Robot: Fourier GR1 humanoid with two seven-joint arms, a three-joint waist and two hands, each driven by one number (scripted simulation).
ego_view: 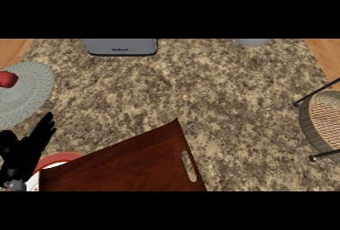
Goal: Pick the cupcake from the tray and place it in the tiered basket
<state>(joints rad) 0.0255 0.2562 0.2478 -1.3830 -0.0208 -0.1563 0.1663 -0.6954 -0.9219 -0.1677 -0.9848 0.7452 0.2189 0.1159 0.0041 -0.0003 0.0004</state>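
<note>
A dark brown wooden tray [126, 166] fills the lower middle of the head view, with a handle slot on its right side; its near part is cut off by the lower edge. No cupcake shows on the visible part of the tray. The woven tiered basket [322, 123] with black wire legs stands at the right edge, partly cut off. My left hand [23, 150] rests at the lower left with fingers straight and pointing up, just left of the tray, holding nothing. My right hand does not show.
A round grey placemat [26, 92] lies at the left edge with a red object [8, 79] on it. A red-rimmed white dish [56, 159] peeks out between my left hand and the tray. A grey appliance [121, 46] and a grey object [253, 42] stand at the back of the granite counter.
</note>
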